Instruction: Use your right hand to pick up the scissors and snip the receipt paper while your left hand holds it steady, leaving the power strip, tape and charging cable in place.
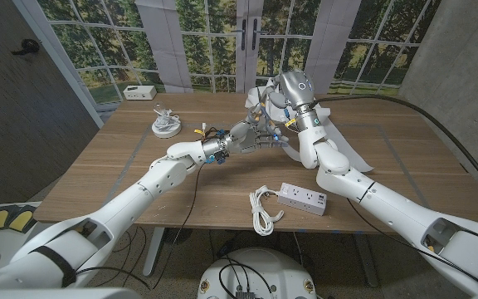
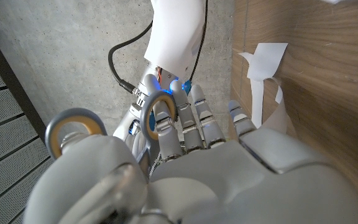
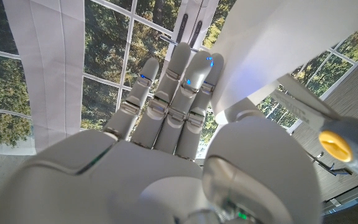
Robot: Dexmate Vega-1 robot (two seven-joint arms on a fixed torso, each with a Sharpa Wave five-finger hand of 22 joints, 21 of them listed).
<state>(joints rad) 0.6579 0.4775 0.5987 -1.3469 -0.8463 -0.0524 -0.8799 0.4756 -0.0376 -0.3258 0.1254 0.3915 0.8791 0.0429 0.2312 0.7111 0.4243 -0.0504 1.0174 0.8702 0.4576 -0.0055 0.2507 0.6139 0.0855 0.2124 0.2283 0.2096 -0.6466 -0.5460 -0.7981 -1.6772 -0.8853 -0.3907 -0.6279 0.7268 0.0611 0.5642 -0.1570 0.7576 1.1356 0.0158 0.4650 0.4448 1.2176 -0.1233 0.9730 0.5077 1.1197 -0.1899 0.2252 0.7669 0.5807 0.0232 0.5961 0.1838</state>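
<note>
Both hands meet above the table's [image 1: 123, 166] middle, toward its far edge. Left hand [image 1: 241, 137] fingers in the handles of the scissors; the receipt paper [image 1: 348, 151] trails toward the right edge. Right hand [image 1: 265, 106] raised; grip uncertain. Scissors visible between the hands. Power strip [image 1: 302, 198] and charging cable [image 1: 261, 209] near front edge.

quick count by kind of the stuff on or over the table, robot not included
power strip: 1
coiled white cable: 2
receipt paper: 1
scissors: 1
total: 5
white box at the far corner left out, unclear if it is on the table
</note>
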